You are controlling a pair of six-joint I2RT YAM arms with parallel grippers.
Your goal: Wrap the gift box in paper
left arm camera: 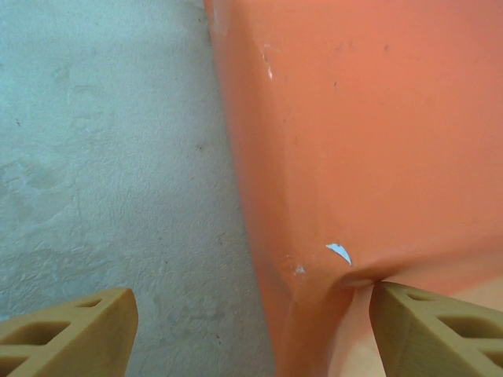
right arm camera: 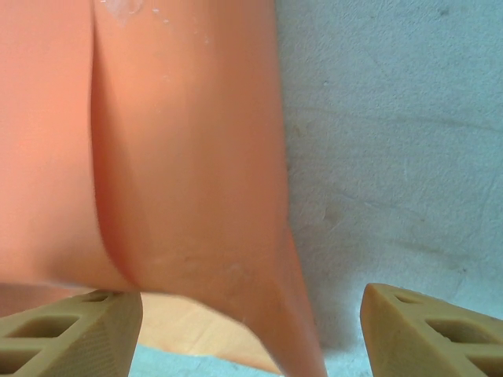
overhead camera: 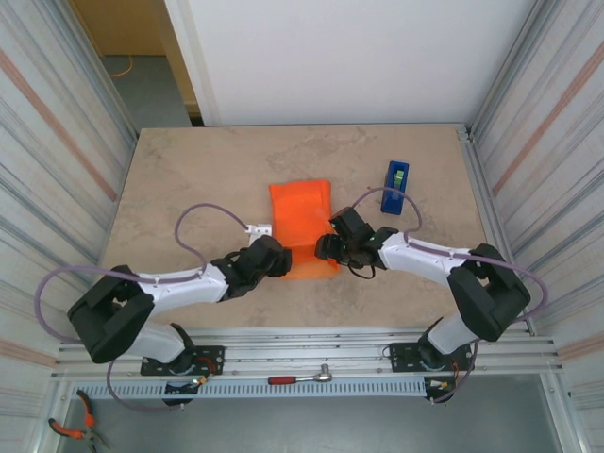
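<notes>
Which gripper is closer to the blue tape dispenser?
The right gripper, at the right edge of the orange paper, the side where the tape dispenser stands; the left gripper is across the paper.

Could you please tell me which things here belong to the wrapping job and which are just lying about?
For the job:
- orange paper, already folded into a bundle
- blue tape dispenser, probably for sealing it

Lying about:
- red-handled ratchet wrench
- orange-handled pliers
</notes>
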